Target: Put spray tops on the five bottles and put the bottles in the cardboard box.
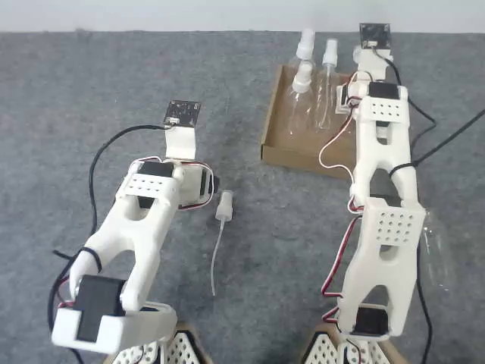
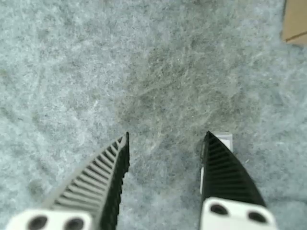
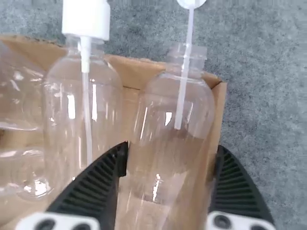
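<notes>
Right claw (image 3: 170, 146) straddles the clear plastic bottle (image 3: 175, 96) mid-body in the brown cardboard box (image 1: 282, 133); light, thin-walled, slippery, so squeeze gently. Left claw (image 2: 166, 135) sits part open beside loose white spray top (image 1: 224, 206): grip its head, not tube.

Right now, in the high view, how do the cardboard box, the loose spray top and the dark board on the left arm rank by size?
1. cardboard box.
2. loose spray top, long and thin with its tube.
3. dark board, raised nearer the camera, so perhaps flattered.
</notes>
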